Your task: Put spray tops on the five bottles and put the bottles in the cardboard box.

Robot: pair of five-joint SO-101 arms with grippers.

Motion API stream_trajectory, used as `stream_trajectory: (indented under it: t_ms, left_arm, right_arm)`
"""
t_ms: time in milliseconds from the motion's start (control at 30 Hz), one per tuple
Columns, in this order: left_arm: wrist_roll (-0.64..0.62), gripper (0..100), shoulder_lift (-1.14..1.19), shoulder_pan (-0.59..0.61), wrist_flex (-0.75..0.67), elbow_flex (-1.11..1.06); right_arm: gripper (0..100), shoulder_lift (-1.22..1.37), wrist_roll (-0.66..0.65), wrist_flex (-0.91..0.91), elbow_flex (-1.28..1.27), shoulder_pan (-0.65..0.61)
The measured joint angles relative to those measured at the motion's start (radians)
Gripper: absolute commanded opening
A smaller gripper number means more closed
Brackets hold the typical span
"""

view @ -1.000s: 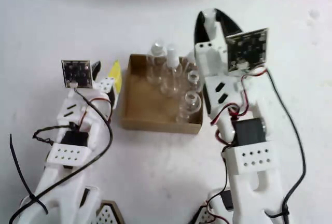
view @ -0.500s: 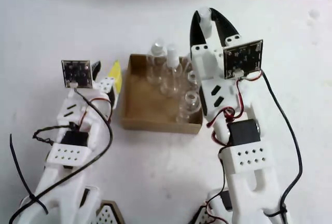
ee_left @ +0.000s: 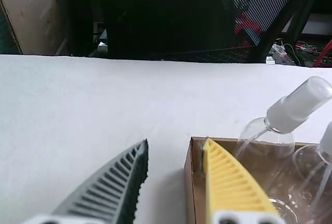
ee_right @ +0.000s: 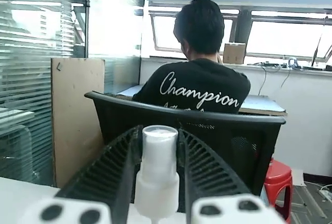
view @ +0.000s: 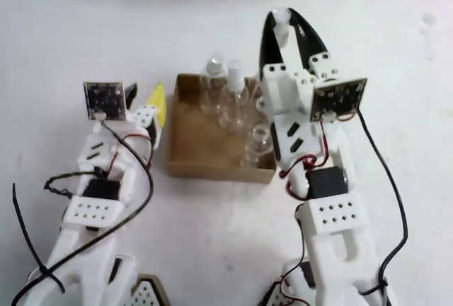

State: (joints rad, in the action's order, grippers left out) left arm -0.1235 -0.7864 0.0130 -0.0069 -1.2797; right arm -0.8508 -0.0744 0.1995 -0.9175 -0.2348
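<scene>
Overhead, the right claw [view: 286,28] is clamped on a white spray top [view: 282,18], which sits upright between its two black fingers, just beyond the far corner of the cardboard box [view: 219,173]. Across the box, the left claw [view: 151,106] stands open and holds nothing. Its grey finger [ee_left: 116,187] is over bare desk [view: 106,37], and its yellow finger [ee_left: 228,182] is just beside the box wall on that side. Clear bottles [view: 233,104] stand upright inside the box, bunched along the side nearer the right arm. Two at the far end already wear white tops, while at least two nearer ones [view: 260,138] show open necks. How many bottles the box holds in all cannot be made out behind the right arm
</scene>
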Motion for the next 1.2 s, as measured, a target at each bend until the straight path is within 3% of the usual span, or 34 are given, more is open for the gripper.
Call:
stream_trajectory:
  t_ms: [667, 967, 1200]
  left_arm:
    - [0.0, 16, 0.0, 0.0, 0.0, 0.0]
    - [0.0, 16, 0.0, 0.0, 0.0, 0.0]
    - [0.0, 16, 0.0, 0.0, 0.0, 0.0]
  right_arm:
    - [1.5, 0.0, 0.003, 0.123, -0.063, 0.003]
    - [1.5, 0.143, 0.003, 0.224, -0.063, 0.003]
    - [1.5, 0.141, 0.103, 0.183, -0.063, 0.005]
